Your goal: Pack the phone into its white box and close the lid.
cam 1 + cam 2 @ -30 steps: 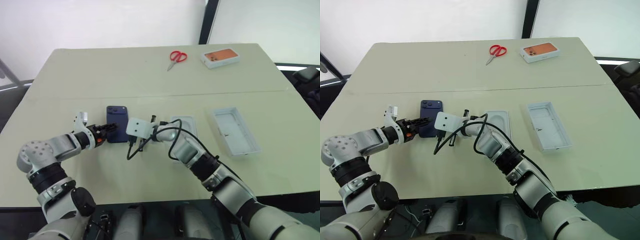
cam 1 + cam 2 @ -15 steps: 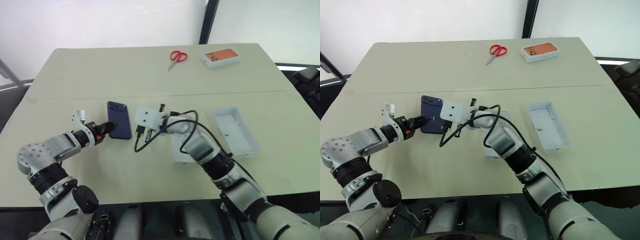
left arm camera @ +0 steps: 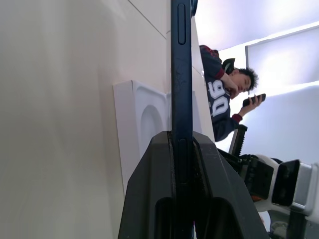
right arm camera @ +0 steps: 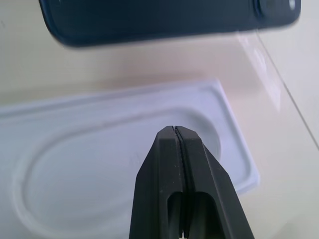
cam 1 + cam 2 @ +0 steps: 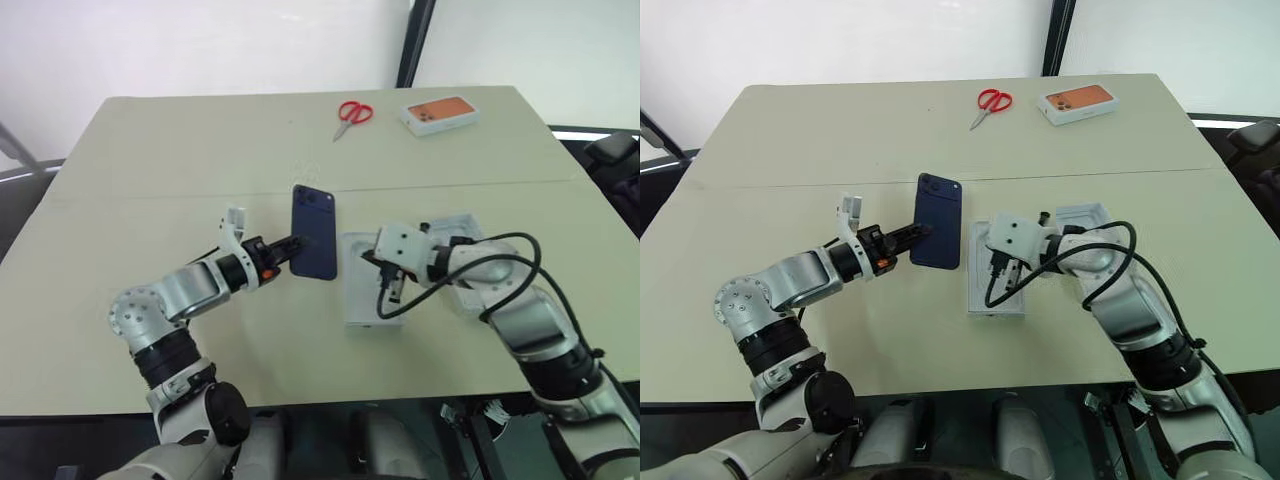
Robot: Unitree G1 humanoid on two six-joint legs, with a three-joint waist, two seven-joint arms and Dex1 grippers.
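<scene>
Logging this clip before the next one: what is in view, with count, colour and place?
table: one, pale beige, under everything.
phone: one, dark navy, lifted off the table, held by its edge, left of the insert.
moulded insert: one, white, oval recess, table centre.
white tray: one, partly hidden behind the right arm.
scissors: one pair, red handles, far side.
box with orange phone picture: one, white, far side, right of the scissors.
person: one, dark numbered shirt, seen in the left wrist view.
left gripper: jaws shut on the phone.
right gripper: jaws shut, empty, over the insert.
</scene>
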